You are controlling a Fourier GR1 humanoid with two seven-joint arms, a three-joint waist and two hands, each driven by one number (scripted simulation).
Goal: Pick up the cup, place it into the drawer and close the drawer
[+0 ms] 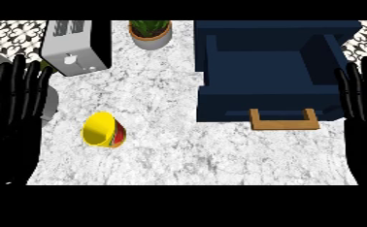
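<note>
A yellow cup (102, 130) with a red and green band lies tipped on the marble counter at the lower left, its mouth turned toward the left. The dark blue drawer (267, 78) stands pulled open at the right, its inside bare, with a wooden handle (284, 120) on its front. My left hand (20, 105) rests open at the left edge, fingers up, a short way left of the cup. At the right edge only the straight fingers of my right hand (353, 91) show, beside the drawer's right wall.
A silver toaster (72, 46) stands at the back left. A potted plant (150, 33) sits at the back centre, left of the drawer. Bare marble counter (186, 148) stretches between the cup and the drawer front.
</note>
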